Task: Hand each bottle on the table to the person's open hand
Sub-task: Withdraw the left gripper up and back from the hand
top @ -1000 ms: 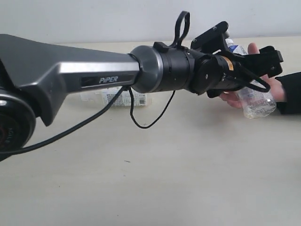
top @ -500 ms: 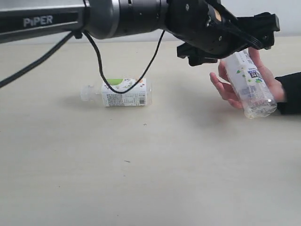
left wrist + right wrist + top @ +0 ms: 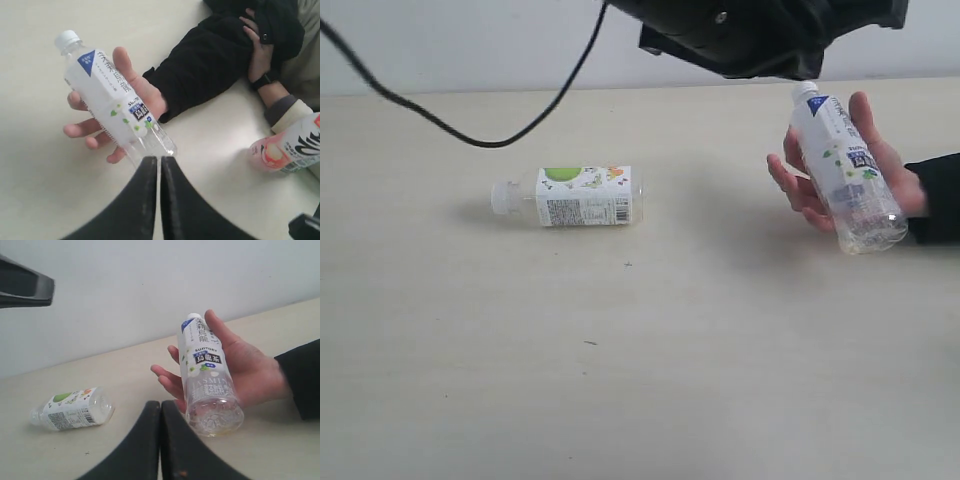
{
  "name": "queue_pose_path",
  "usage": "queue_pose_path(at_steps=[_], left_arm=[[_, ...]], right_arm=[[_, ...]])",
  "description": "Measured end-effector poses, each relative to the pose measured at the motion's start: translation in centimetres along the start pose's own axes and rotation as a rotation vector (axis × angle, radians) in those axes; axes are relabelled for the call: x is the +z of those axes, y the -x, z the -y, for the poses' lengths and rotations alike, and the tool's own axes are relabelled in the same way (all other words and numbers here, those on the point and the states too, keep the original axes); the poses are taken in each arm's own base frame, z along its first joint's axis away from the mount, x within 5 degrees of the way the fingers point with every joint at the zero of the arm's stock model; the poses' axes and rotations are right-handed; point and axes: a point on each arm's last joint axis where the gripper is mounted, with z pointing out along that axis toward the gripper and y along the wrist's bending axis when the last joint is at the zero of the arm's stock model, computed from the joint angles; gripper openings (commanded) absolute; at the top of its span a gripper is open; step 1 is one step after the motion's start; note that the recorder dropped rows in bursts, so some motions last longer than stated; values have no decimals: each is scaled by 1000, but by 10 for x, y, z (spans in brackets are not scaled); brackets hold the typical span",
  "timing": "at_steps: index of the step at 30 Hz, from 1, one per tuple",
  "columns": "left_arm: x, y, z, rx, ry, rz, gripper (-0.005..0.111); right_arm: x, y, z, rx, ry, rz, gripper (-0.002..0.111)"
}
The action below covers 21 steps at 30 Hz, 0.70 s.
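Observation:
A white-capped bottle with a blue-and-white label (image 3: 843, 170) (image 3: 112, 100) (image 3: 207, 372) rests in the person's open hand (image 3: 798, 190) (image 3: 147, 97) (image 3: 250, 367), which is raised a little above the table (image 3: 620, 380). My left gripper (image 3: 160, 159) is shut and empty, lifted clear of that bottle. Its arm (image 3: 750, 30) crosses the top of the exterior view. A second white-capped bottle, green-and-white labelled (image 3: 575, 197) (image 3: 75, 407), lies on its side mid-table. My right gripper (image 3: 160, 402) is shut and empty, well above the table and facing the hand.
A bottle with a red-and-white label (image 3: 292, 147) sits at the table's edge by the person's black sleeve (image 3: 200, 70). The person's other hand, wearing a watch (image 3: 260, 55), lies behind it. A pale wall (image 3: 150, 285) backs the table.
The left gripper drew away from the blue-labelled bottle, shut its jaws and rose up and back. The bottle stays in the hand. The right arm has not moved.

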Motion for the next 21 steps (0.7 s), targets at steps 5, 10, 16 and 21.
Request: queue_pose_path(at_steps=[5, 10, 16, 21], left_arm=[[-54, -38, 10, 144, -56, 147, 5], [-108, -80, 2, 254, -86, 295, 5], [-155, -124, -21, 340, -83, 393, 5], [-171, -148, -35, 327, -84, 458, 5]], right_arm=[[0, 0, 0, 0, 0, 0, 0], [0, 0, 0, 0, 0, 0, 0], [0, 0, 0, 0, 0, 0, 0], [0, 0, 0, 0, 0, 0, 0]])
